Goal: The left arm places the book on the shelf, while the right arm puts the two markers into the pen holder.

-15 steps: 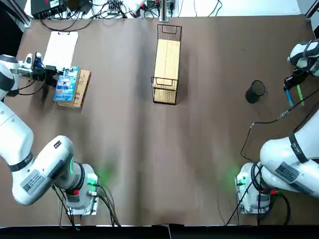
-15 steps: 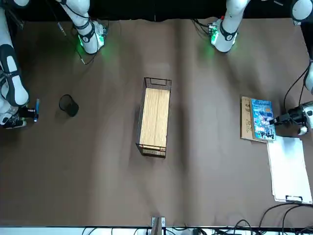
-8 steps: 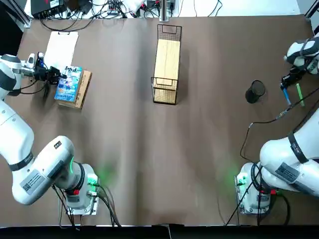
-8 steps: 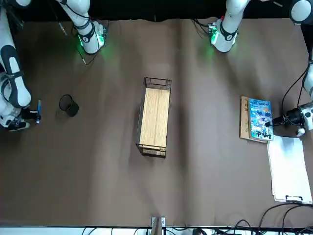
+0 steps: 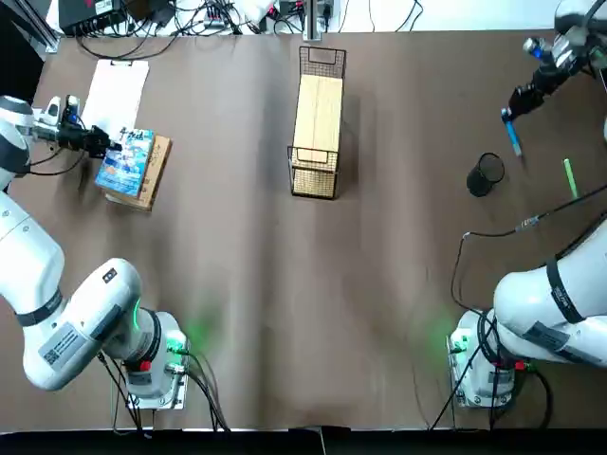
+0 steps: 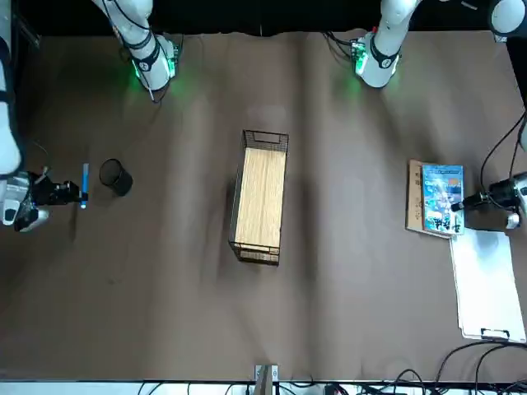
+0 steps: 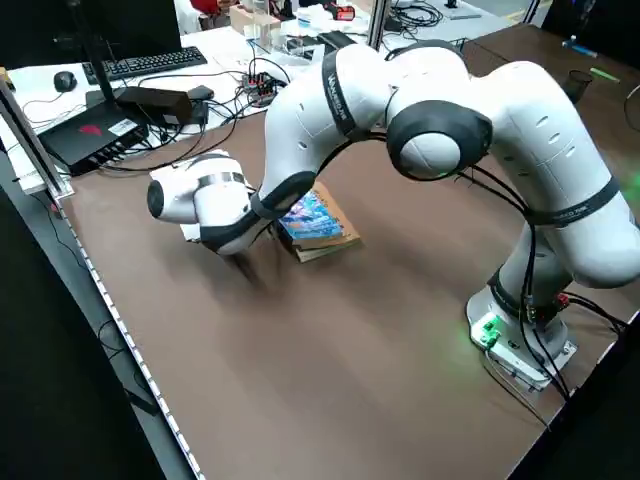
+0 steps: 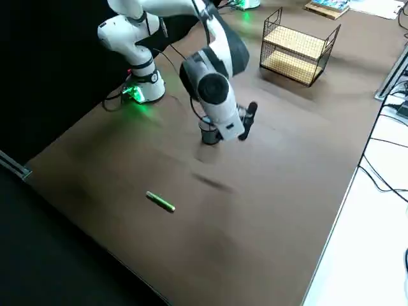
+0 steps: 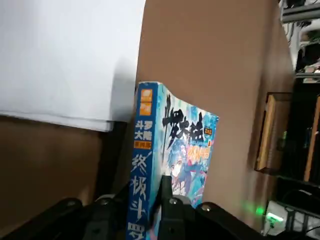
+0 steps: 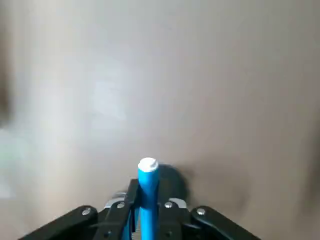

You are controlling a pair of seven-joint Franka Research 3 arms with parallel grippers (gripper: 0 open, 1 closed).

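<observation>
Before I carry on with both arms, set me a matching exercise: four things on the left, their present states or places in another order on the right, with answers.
1. blue marker
2. green marker
3. pen holder
4. book

A. in the left gripper's jaws
B. black, standing empty-handed
C. held by the right gripper
D. lying on the table

1-C; 2-D; 3-B; 4-A

You have a big brown table [image 5: 398,284], with a white desk [image 7: 215,50] and a black keyboard [image 7: 137,64] past its edge.
</observation>
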